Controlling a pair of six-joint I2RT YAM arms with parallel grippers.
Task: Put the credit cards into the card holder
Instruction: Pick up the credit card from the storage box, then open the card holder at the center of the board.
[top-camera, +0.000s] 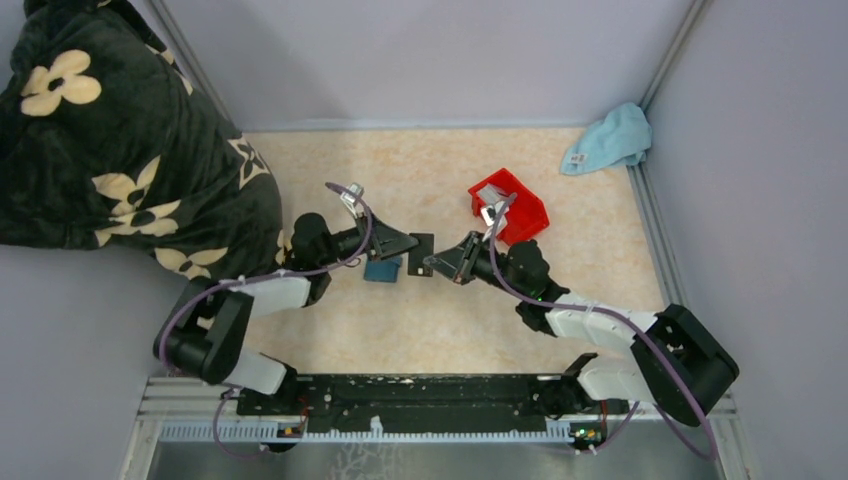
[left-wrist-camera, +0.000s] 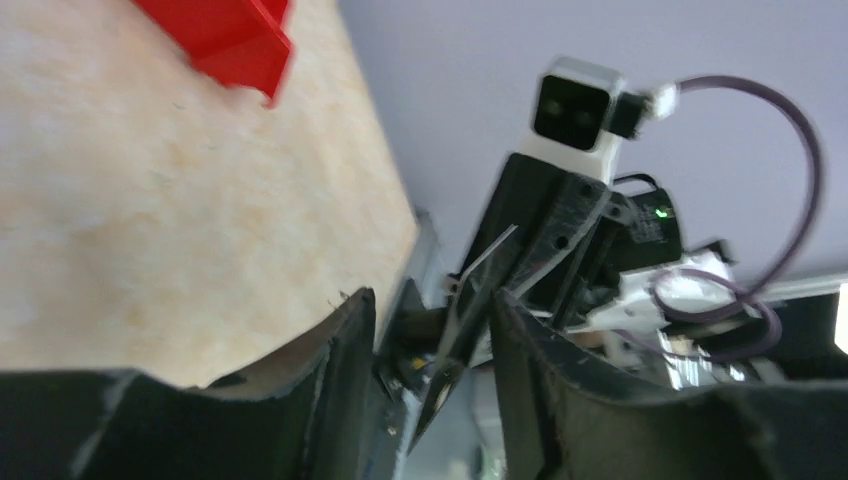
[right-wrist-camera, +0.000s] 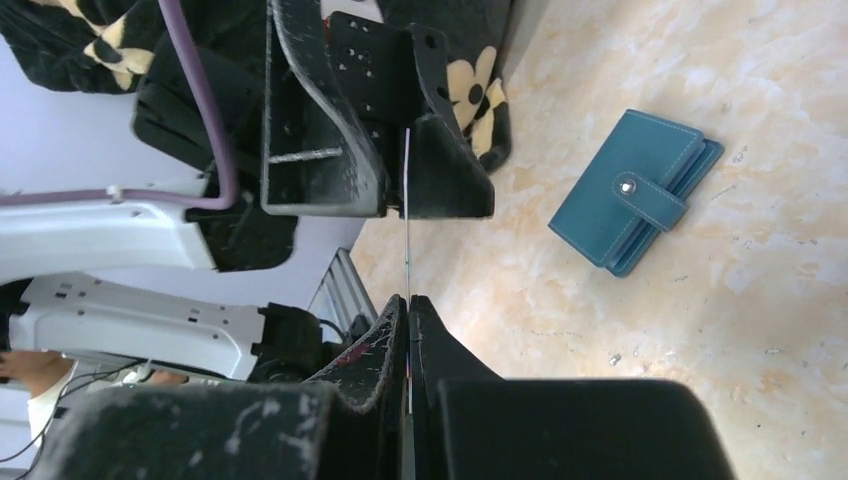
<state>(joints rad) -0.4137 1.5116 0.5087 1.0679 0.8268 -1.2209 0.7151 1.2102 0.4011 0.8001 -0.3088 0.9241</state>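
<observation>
A thin credit card (right-wrist-camera: 407, 220) hangs edge-on above the table between the two grippers. My right gripper (right-wrist-camera: 409, 300) is shut on its near end. My left gripper (left-wrist-camera: 430, 305) stands open around the other end, its fingers (right-wrist-camera: 440, 170) apart on either side of the card (left-wrist-camera: 441, 392). In the top view both grippers meet at mid-table, left (top-camera: 418, 245) and right (top-camera: 440, 266). The teal card holder (right-wrist-camera: 635, 190) lies closed and snapped on the table just below the left gripper (top-camera: 382, 270).
A red bin (top-camera: 512, 205) holding something grey stands right behind my right arm. A light blue cloth (top-camera: 608, 140) lies in the back right corner. A dark flowered blanket (top-camera: 110, 140) fills the left side. Walls enclose the table.
</observation>
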